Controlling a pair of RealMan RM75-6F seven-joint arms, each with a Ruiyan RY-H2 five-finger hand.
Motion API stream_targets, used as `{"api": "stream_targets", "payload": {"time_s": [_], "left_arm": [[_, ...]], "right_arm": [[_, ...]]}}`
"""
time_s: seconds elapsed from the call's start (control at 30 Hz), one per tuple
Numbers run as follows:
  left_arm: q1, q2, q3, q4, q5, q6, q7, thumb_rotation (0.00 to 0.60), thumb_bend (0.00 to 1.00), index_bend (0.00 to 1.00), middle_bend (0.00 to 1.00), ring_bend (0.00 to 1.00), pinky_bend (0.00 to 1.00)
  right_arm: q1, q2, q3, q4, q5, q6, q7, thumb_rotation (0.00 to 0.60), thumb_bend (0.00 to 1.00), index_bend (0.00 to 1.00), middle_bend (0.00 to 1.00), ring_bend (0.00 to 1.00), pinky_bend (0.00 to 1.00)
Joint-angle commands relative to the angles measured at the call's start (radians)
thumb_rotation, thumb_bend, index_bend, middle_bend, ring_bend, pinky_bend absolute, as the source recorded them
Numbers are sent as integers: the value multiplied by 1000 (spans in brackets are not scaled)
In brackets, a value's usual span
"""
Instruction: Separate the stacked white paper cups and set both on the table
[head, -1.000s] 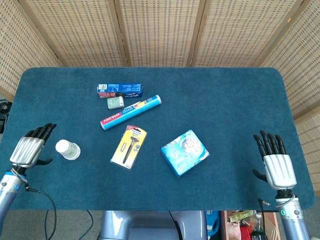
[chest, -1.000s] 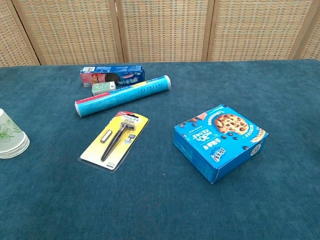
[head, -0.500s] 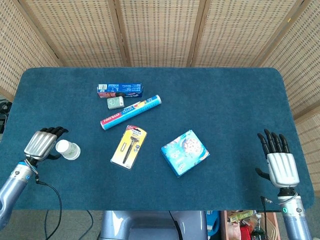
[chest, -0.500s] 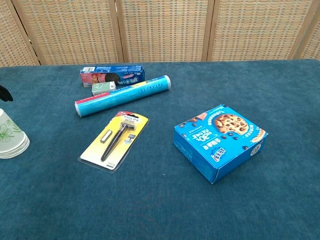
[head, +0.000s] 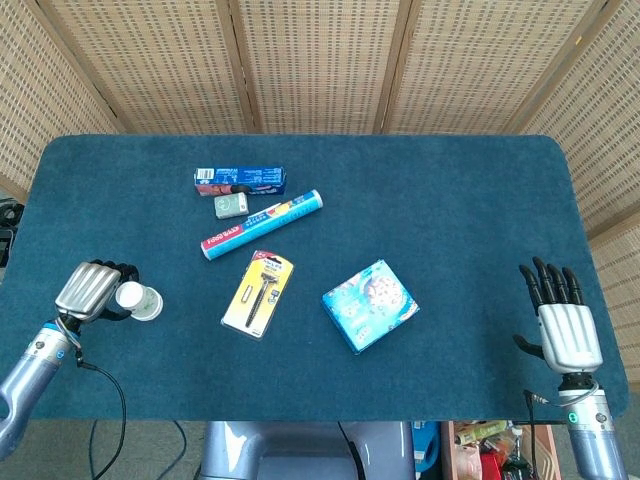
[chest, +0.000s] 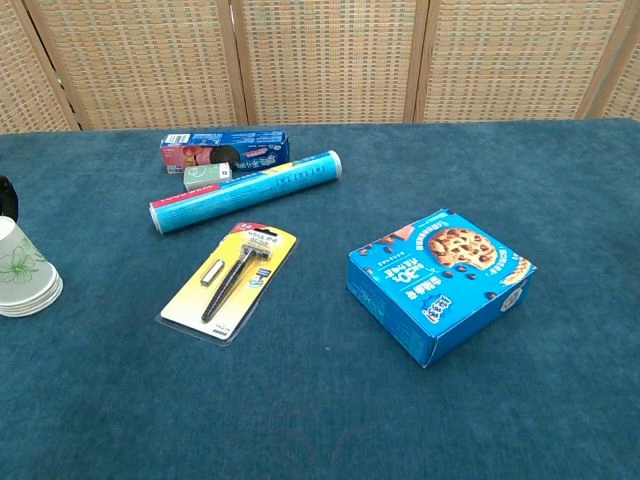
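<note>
The stacked white paper cups (head: 140, 300), printed with a green flower, stand mouth down near the table's left front edge; in the chest view the cups (chest: 26, 280) sit at the far left, leaning slightly. My left hand (head: 90, 289) is beside them on their left, with its dark fingers curled round the top of the stack and the thumb on the near side. Only a dark fingertip (chest: 5, 190) of it shows in the chest view. My right hand (head: 565, 325) hovers at the table's right front edge, fingers spread, holding nothing.
A blue cookie box (head: 370, 305) lies in the middle front. Left of it are a razor in a yellow pack (head: 258, 292), a blue foil roll (head: 261, 225), a blue Oreo cookie box (head: 240, 180) and a small green packet (head: 230, 206).
My left hand has moved right onto the cups and its fingers have curled round them; the stack shifted and tilted slightly. My right hand has drifted a little toward the front right.
</note>
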Motion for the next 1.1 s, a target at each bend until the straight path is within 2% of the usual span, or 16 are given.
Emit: {"api": "stream_targets", "payload": {"time_s": [0.03,0.07,0.13,0.2,0.37,0.53,0.67,0.73,0.9,1.1], "left_arm": [[15,13,-27,-24,-3,56,-133,600,130,540,525,472,456],[18,15,-37,-28,-5,70,-198,600,130,540,525,472,456],[30,12,-87,-54,-39,107,-438,600,129,540,525,472,456],[26,5,-99,-38,-35,102,-610,600,129,540,525,472,456],[0,-22,-118,-36,-52,42,-863,600,129,540,525,472,456],[-64,-70,-146,-76,-87,-103,-1165,600,129,540,525,472,456],[-128,-116,-168,-70,-96,-197,-1253,600,129,540,525,472,456],[-166,-145,-180,-61,-105,-245,-1266,600,129,540,525,472,456],[-247,-213,-213,-33,-138,-346,-1278,600,129,540,525,472,456],[-308,-269,-242,-13,-160,-401,-1259,600,129,539,525,472,456]], "right_arm": [[1,-1,0,1,-2,0,3,600,0,0,0,0,0],[1,-1,0,3,-4,0,5,600,0,0,0,0,0],[5,-3,2,14,-11,1,17,600,0,0,0,0,0],[10,-8,3,29,-20,0,33,600,0,0,0,0,0],[24,-34,1,90,-90,27,79,600,0,0,0,0,0],[58,-75,-9,221,-222,83,183,600,0,30,0,0,0],[92,-73,-7,286,-302,118,241,600,0,73,8,0,0],[117,-65,-7,311,-346,132,275,600,0,108,43,0,0],[180,-47,-10,364,-421,134,347,600,0,180,98,0,0],[239,-37,-7,388,-457,112,389,600,0,239,127,0,23]]}}
